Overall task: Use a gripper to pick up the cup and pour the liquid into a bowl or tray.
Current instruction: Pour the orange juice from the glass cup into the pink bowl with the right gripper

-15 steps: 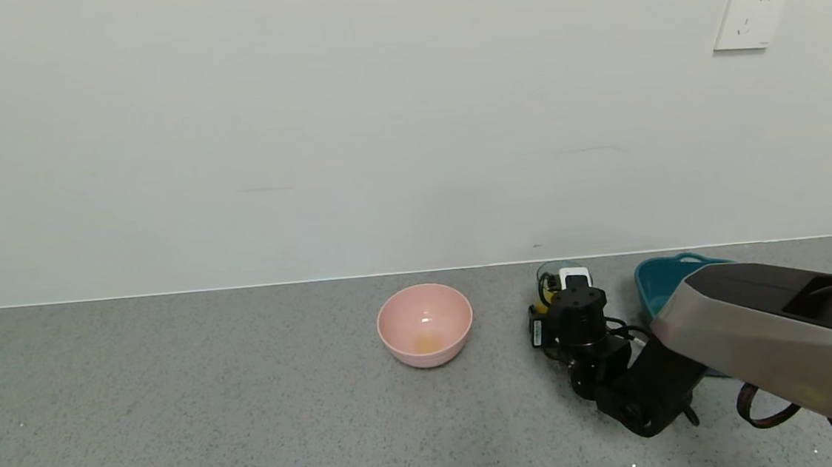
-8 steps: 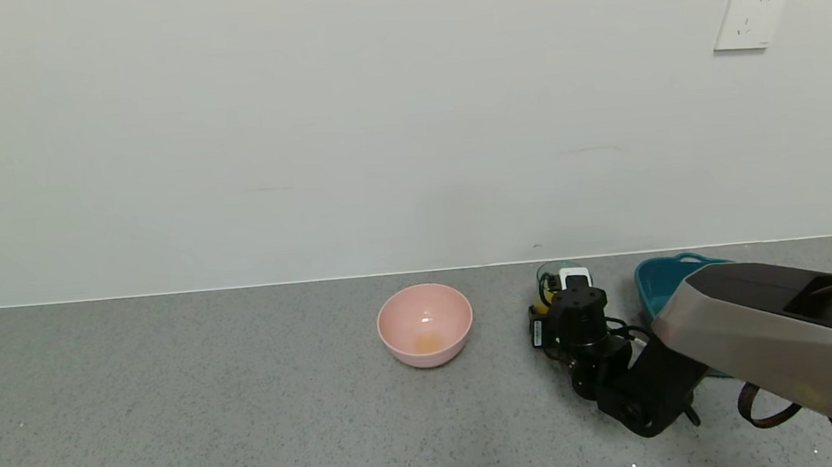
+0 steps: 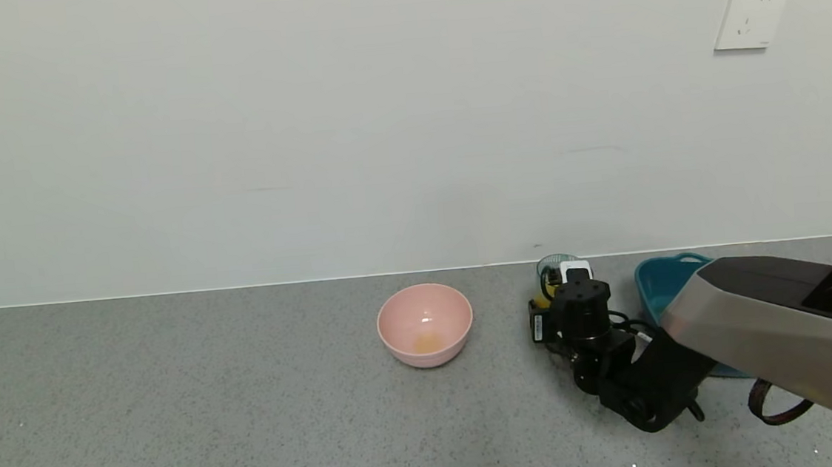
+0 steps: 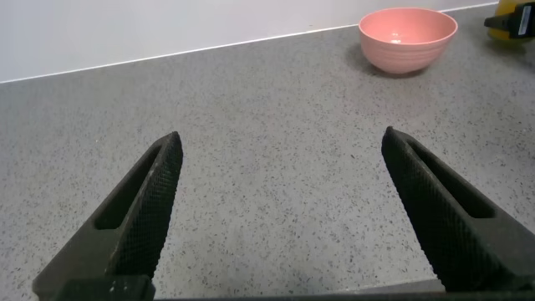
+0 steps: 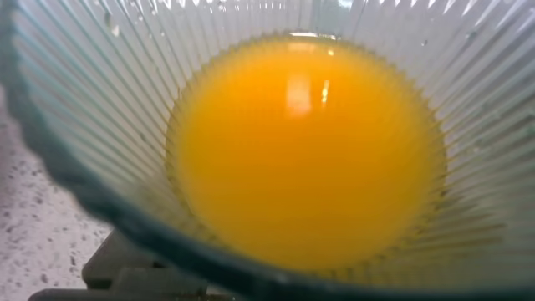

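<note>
A bare test bench, probably a lab or demo room rather than a lived-in kitchen: a grey speckled counter (image 3: 215, 412) runs along its far edge against a plain white wall (image 3: 303, 123), with 1 white socket (image 3: 751, 15) above the bench's far right corner.

Counter (image 3: 178, 415) is that speckled grey stone-look stuff, matt and a bit grainy. The pink bowl (image 3: 425, 324) looks like smooth plastic with a soft sheen, small highlight inside. The cup (image 5: 75, 176) is see-through ribbed plastic, fine vertical ridges all round the wall, and the orange liquid (image 5: 305, 150) in it is opaque with a glossy top. Right gripper (image 3: 567, 281) is matt black; its arm shell (image 3: 781, 338) is smooth satin grey. Left gripper fingers (image 4: 146, 209) have a rough, knurled black face. Teal tray (image 3: 661, 281) looks like plain plastic.
</note>
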You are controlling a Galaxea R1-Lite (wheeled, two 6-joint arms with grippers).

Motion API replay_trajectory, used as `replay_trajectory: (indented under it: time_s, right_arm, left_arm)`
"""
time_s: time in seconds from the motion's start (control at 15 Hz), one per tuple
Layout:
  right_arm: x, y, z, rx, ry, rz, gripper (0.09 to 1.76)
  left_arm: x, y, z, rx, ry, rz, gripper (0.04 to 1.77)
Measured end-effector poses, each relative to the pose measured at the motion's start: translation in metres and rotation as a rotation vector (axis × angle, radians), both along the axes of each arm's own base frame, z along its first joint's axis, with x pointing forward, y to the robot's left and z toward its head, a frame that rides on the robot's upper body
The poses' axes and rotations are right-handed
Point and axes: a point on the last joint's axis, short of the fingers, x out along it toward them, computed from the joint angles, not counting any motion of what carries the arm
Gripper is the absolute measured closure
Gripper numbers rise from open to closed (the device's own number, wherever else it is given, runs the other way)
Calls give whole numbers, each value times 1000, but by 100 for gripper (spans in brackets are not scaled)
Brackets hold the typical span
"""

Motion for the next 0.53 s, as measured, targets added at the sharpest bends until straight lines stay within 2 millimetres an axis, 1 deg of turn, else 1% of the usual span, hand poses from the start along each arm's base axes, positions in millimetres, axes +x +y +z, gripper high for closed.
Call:
replay_trajectory:
  time_s: [0.27, 0.53]
  right_arm:
    - [-2, 0, 18, -13, -28, 15, 53]
    - [-7, 5, 31, -19, -25, 45, 53]
  left_arm:
    - [0, 0, 0, 0, 0, 0, 9]
    - [0, 0, 0, 0, 0, 0, 9]
